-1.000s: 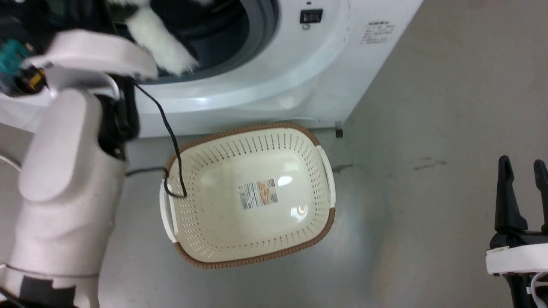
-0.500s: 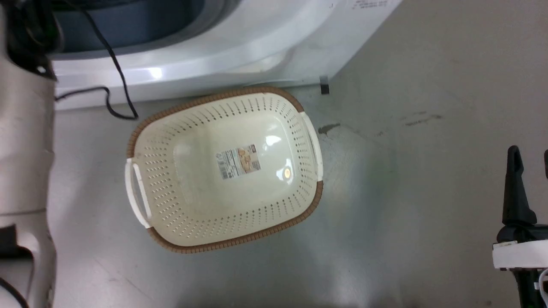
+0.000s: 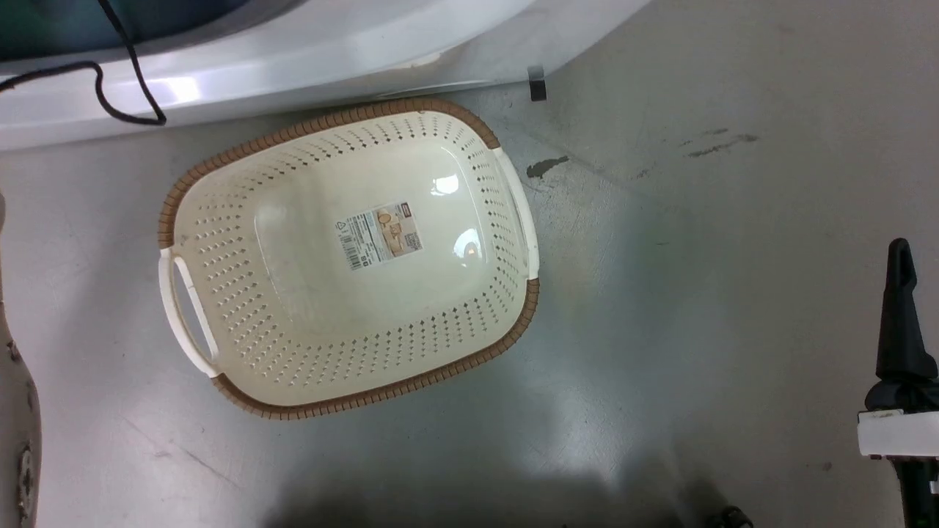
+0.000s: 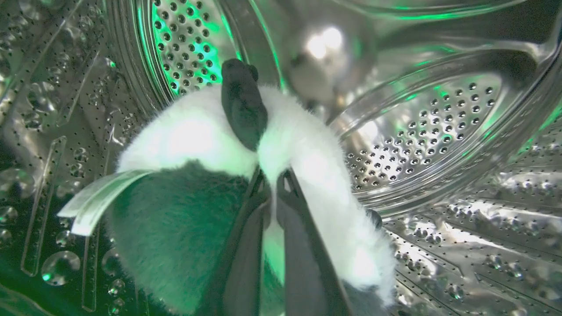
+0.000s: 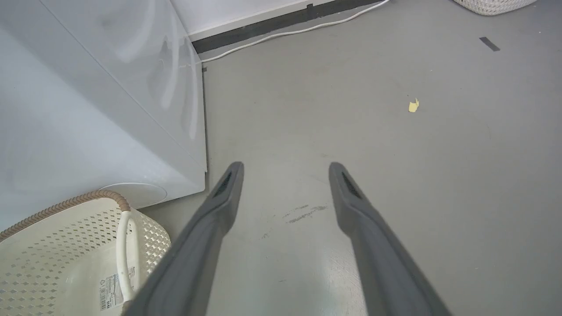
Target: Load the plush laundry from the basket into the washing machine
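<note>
Head: basket (image 3: 469, 323) sits just before the washer (image 3: 330, 44). Left wrist: your left end effector (image 4: 273, 177) pinches the panda (image 4: 189, 136), seemingly by white fur, inside the washer. Right wrist: your right end effector (image 5: 285, 169) gapes wide beside the washer.

Cream basket (image 3: 220, 293); black-and-white plush laundry (image 4: 189, 136)

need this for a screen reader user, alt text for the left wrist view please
The left gripper is shut on a fluffy black-and-white panda soft toy inside a shiny perforated steel washing machine drum. A pale fabric tag sticks out on the toy's left in this view.
</note>
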Available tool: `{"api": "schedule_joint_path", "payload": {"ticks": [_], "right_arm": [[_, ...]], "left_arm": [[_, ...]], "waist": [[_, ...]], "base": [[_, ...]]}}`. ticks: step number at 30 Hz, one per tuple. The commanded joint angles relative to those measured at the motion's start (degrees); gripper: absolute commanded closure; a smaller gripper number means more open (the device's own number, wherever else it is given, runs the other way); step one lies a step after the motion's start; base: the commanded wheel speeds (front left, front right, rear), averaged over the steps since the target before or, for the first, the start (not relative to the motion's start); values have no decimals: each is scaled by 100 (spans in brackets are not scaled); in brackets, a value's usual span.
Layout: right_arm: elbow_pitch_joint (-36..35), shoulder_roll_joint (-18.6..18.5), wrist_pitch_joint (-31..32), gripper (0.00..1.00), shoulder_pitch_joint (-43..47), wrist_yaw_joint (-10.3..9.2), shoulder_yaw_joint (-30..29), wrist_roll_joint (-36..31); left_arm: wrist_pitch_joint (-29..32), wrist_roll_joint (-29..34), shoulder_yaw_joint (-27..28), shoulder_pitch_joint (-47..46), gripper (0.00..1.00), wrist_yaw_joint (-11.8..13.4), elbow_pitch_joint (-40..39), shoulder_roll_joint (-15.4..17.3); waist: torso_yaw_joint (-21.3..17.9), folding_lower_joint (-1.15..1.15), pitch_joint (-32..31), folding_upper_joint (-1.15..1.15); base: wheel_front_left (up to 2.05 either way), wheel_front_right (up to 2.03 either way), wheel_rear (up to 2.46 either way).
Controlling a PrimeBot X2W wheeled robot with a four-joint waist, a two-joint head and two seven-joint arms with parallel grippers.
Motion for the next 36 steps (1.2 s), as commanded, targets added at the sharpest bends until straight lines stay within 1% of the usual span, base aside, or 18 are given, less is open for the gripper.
{"api": "schedule_joint_path", "payload": {"ticks": [1, 2, 3, 5, 6, 7, 8, 9, 10, 11, 18, 24, 29, 36], "right_arm": [[-27, -36, -39, 0, -61, -4, -14, 40], [-27, -36, -39, 0, -61, -4, -14, 40], [-30, -40, -43, 0, -61, -4, -18, 45], [-32, -43, -42, 0, -62, -4, -19, 47], [-38, -54, -37, 0, -64, -4, -26, 49], [-38, -54, -37, 0, -64, -4, -26, 49], [-40, -60, -34, 0, -65, -4, -29, 49], [-43, -65, -31, 0, -67, -4, -30, 48], [-45, -69, -30, 0, -67, -4, -34, 46], [-49, -73, -30, 0, -66, -4, -41, 45], [-71, -84, -17, 0, -49, -4, -82, 27], [-72, -89, -11, 0, -50, -4, -81, -5], [-67, -114, 17, 0, -54, -4, -55, -49], [-48, -160, 116, 0, -46, -4, -19, -125]], "left_arm": [[21, 0, 12, -185, 100, 48, 33, 19], [21, 0, 12, -185, 100, 48, 33, 19], [73, -23, 33, -232, 100, 119, 116, 3], [105, -28, 30, -256, 100, 140, 161, -3], [139, -58, 34, -297, 76, 158, 239, -26], [139, -58, 34, -297, 76, 158, 239, -26], [155, -80, 40, -316, 60, 160, 279, -40], [156, -98, 46, -331, 40, 158, 311, -50], [170, -120, 48, -342, 9, 151, 351, -62], [182, -133, 44, -355, 0, 144, 388, -69], [180, -210, 21, -450, 0, 82, 613, -125], [62, -309, 9, -471, 0, -57, 796, -226], [-149, -365, -38, -296, 0, -240, 894, -371], [-372, -402, -102, 172, 0, -522, 1025, -667]], "waist": [[-3, -1, 59, 0], [-3, -1, 59, 0], [3, -1, 83, 0], [5, -1, 94, 0], [12, -1, 112, 0], [12, -1, 112, 0], [15, -1, 118, 0], [17, -1, 123, 0], [20, -1, 125, 0], [24, -1, 126, 0], [53, -1, 119, 0], [144, -1, 4, 0], [292, -1, -247, 0], [543, -1, -740, 0]], "base": [[0, 0, 0], [0, 0, 0], [0, 0, 0], [0, 0, 0], [0, 0, 0], [0, 0, 0], [0, 0, 0], [0, 0, 0], [0, 0, 0], [0, 0, 0], [0, 0, 0], [0, 0, 0], [0, 0, 0], [0, 0, 0]]}}
